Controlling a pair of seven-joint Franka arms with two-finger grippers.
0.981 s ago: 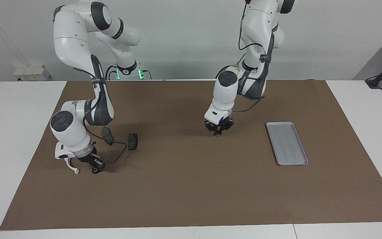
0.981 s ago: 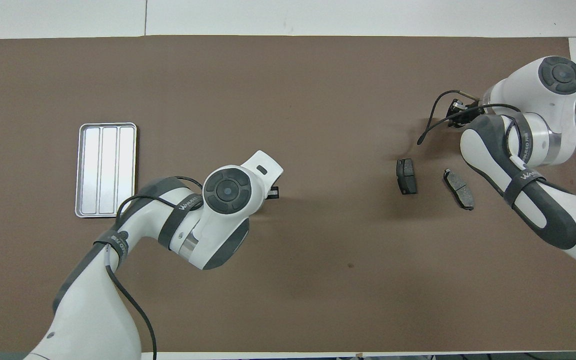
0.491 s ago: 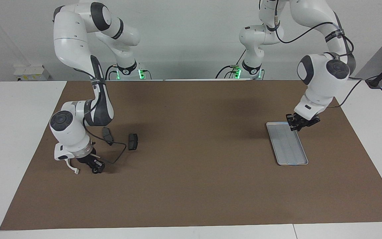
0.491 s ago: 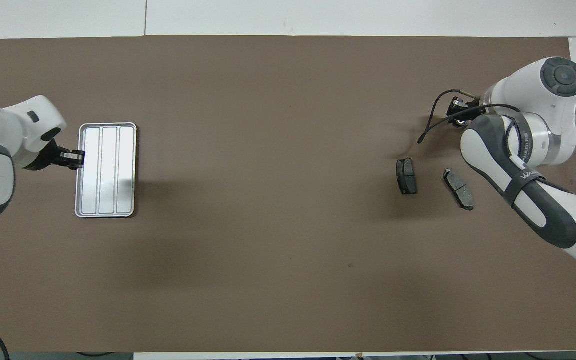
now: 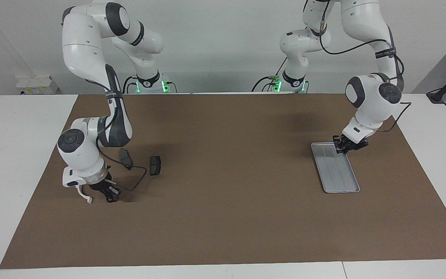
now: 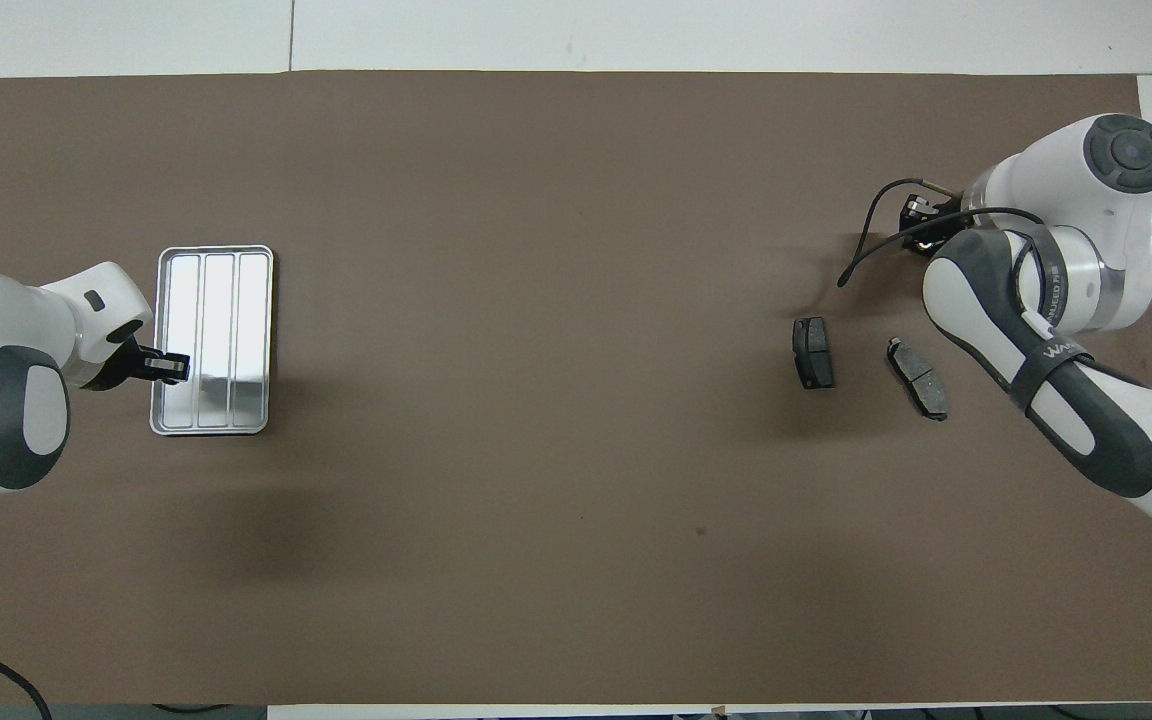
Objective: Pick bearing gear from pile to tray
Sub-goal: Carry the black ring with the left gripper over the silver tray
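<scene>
The silver tray [image 5: 339,176] lies on the brown mat toward the left arm's end; it also shows in the overhead view [image 6: 236,300]. My left gripper [image 5: 345,146] hangs low over the tray's end nearer the robots, by its outer rim [image 6: 168,367]. The pile lies toward the right arm's end: two dark brake pads [image 5: 125,157] [image 5: 155,165], also seen from overhead [image 6: 813,352] [image 6: 917,377], and a white curved arc [image 5: 84,195]. My right gripper [image 5: 110,192] is down at the mat beside the arc, farther from the robots than the pads [image 6: 921,215]. A small black piece sits at its tips.
A black cable [image 5: 136,176] loops from the right arm's wrist down onto the mat next to the brake pads. The brown mat [image 5: 227,201] covers most of the white table.
My left arm swung from over the mat's middle to the tray, then shifted slightly along the tray's rim toward the robots. My right gripper stayed by the pile.
</scene>
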